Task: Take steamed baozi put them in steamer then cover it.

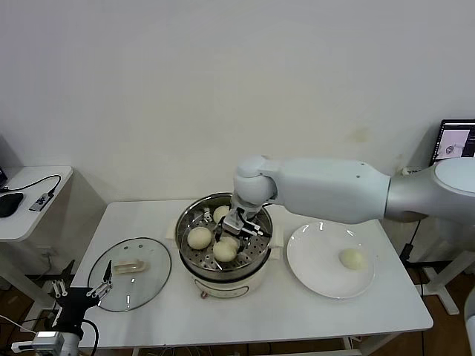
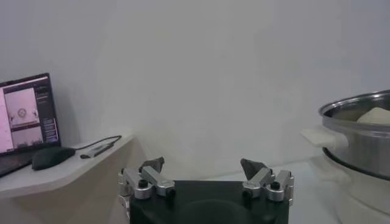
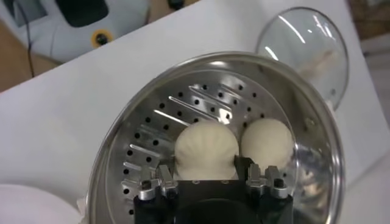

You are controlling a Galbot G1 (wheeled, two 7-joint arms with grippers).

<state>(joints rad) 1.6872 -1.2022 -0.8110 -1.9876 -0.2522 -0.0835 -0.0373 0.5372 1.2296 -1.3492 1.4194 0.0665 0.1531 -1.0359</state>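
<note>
The steel steamer (image 1: 258, 251) stands mid-table with baozi on its perforated tray (image 3: 152, 122). My right gripper (image 1: 239, 226) reaches down into it. In the right wrist view this gripper (image 3: 207, 173) is shut on a baozi (image 3: 206, 146) that rests on the tray, next to another baozi (image 3: 265, 141). The head view shows baozi at the left (image 1: 199, 237), front (image 1: 225, 251) and back (image 1: 220, 213) of the tray. One more baozi (image 1: 351, 258) lies on the white plate (image 1: 312, 259). The glass cover (image 1: 130, 273) lies flat on the table, left of the steamer. My left gripper (image 1: 100, 285) is open and empty at the front left.
A side desk (image 1: 33, 200) with a mouse and cable stands left of the table. In the left wrist view the open left gripper (image 2: 204, 164) is level with the steamer's wall (image 2: 359, 137). A monitor (image 1: 454, 141) stands at the far right.
</note>
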